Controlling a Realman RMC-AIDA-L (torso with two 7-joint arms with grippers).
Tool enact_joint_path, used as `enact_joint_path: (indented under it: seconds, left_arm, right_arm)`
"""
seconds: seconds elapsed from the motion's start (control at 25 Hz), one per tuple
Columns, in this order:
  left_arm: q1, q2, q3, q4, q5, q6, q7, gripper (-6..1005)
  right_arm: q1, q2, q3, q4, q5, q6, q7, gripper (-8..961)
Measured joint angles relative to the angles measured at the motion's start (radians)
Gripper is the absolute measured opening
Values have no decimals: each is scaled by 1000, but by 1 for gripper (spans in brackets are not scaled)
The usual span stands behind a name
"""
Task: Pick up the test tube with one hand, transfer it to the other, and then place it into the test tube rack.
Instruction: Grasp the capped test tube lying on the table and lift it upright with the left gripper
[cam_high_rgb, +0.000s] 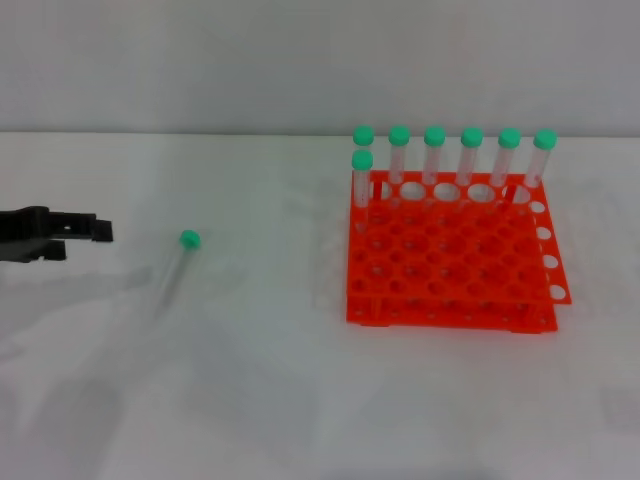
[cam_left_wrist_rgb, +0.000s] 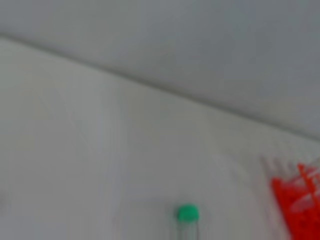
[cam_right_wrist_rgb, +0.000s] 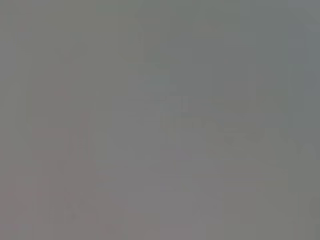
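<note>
The test tube (cam_high_rgb: 172, 270) lies flat on the white table, left of centre, its green cap (cam_high_rgb: 189, 239) at the far end. Its cap also shows in the left wrist view (cam_left_wrist_rgb: 187, 213). My left gripper (cam_high_rgb: 88, 240) is at the far left edge, low over the table, pointing toward the tube and a short way from it, open and empty. The orange-red test tube rack (cam_high_rgb: 450, 265) stands at the right, and its edge shows in the left wrist view (cam_left_wrist_rgb: 297, 200). My right gripper is out of view.
Several identical green-capped tubes (cam_high_rgb: 470, 155) stand upright along the rack's back row, with one more (cam_high_rgb: 362, 175) in the far left corner just in front. A grey wall runs behind the table. The right wrist view shows only plain grey.
</note>
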Motion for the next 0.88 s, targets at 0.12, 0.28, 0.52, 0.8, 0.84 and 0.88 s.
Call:
enact_joint_path:
  seconds: [0.12, 0.28, 0.52, 0.8, 0.84, 0.88]
  left_arm:
    - [-57, 20, 0, 0, 127, 9, -47, 877]
    - [-151, 24, 0, 10, 327, 1, -91, 876]
    - [-221, -4, 0, 139, 469, -119, -149, 876]
    - [-229, -9, 0, 313, 543, -299, -213, 876]
    - [-230, -13, 0, 318, 548, -316, -219, 876]
    - [-230, -15, 0, 319, 551, -330, -223, 876]
  right_arm:
    - [0, -1, 0, -6, 1, 11, -1, 864]
    - [2, -1, 0, -12, 1, 22, -1, 863]
    - [3, 1, -2, -10, 0, 36, -2, 860]
    - [-7, 2, -3, -2, -3, 38, -2, 858]
    - [-8, 2, -3, 0, -3, 38, -2, 857]
    - [-9, 2, -2, 1, -3, 39, -2, 857]
